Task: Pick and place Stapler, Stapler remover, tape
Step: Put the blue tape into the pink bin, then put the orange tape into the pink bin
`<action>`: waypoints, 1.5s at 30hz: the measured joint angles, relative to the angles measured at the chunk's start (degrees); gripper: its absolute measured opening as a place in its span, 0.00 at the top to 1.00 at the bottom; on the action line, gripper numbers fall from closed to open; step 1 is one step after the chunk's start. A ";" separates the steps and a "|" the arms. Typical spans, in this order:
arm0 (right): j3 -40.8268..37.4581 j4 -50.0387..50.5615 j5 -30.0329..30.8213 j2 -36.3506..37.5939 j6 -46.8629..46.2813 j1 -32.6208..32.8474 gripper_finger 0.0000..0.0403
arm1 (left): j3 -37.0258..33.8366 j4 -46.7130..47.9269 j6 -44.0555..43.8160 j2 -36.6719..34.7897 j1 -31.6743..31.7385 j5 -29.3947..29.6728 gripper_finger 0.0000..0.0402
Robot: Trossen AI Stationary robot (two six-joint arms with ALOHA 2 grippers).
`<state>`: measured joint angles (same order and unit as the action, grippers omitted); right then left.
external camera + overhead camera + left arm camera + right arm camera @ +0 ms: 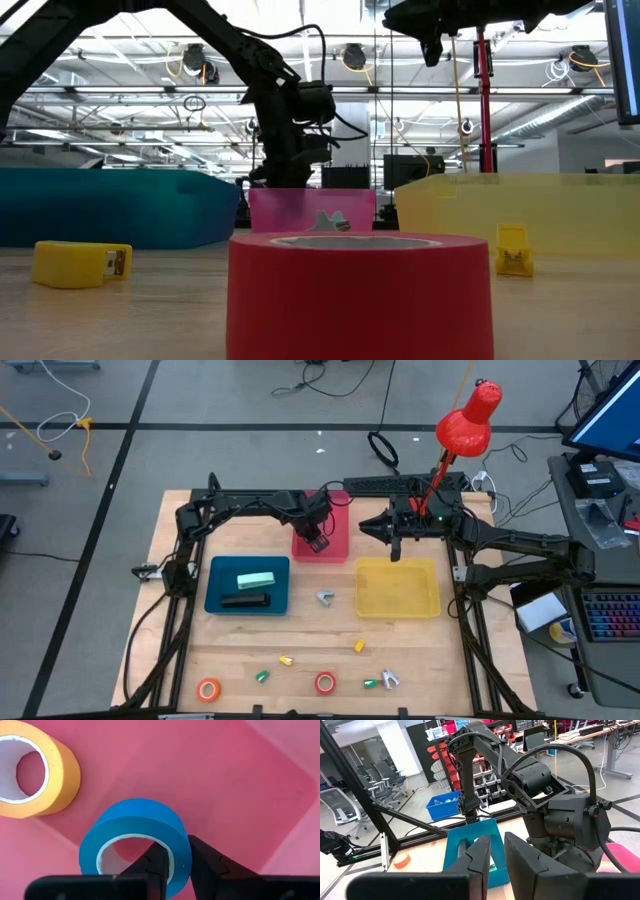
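Note:
My left gripper [318, 543] reaches down into the pink tray [338, 525] and is shut on the blue tape [135, 820]. A yellow tape roll [30, 770] lies flat on the pink tray's floor [225, 780] beside it. The red tape [325, 682] and the orange tape [208, 690] lie flat near the table's near edge. The black stapler [245, 601] lies in the teal tray [225, 575]. The silver stapler remover [326, 597] rests on the table between the teal and yellow trays. My right gripper [396, 550] hangs shut and empty above the yellow tray's far rim [398, 562]. My left gripper pinches the blue tape's wall [175, 832] with one finger [155, 865] inside the open centre and the other [210, 865] outside. The fingers come from above, pointing down. The roll sits tilted over the pink tray's floor; whether it touches the floor I cannot tell.
A light green box [256, 580] lies in the teal tray next to the stapler. Small yellow [359, 646] and green [262, 676] pieces lie scattered on the near half of the table. A red desk lamp [468, 420] stands at the far edge. The yellow tray [398, 595] holds nothing.

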<state>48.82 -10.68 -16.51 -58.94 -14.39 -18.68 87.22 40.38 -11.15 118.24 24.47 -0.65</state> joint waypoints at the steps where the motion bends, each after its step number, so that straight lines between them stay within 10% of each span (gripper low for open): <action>1: 0.00 -0.02 -0.02 0.00 0.02 0.00 0.88 | 0.00 -0.01 -0.03 0.00 0.00 -0.17 0.84; 16: 0.00 -0.20 -0.07 0.00 0.07 0.00 0.88 | 0.01 -0.48 -0.86 -0.94 0.22 0.11 0.60; 26: 0.00 -0.22 -0.09 0.00 0.07 0.02 0.88 | 0.11 6.84 -4.10 -15.76 -1.01 -2.54 0.54; 37: 0.00 -0.19 -0.11 0.00 0.09 0.02 0.88 | -0.28 35.27 -14.17 -30.61 -21.48 6.29 0.59; 45: 0.00 0.24 -0.23 0.00 -0.07 0.04 0.88 | -10.32 37.41 -29.03 -33.59 -38.99 5.87 0.59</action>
<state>48.82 -10.44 -16.74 -58.94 -14.46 -18.63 76.90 77.79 -40.18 84.64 -14.52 5.22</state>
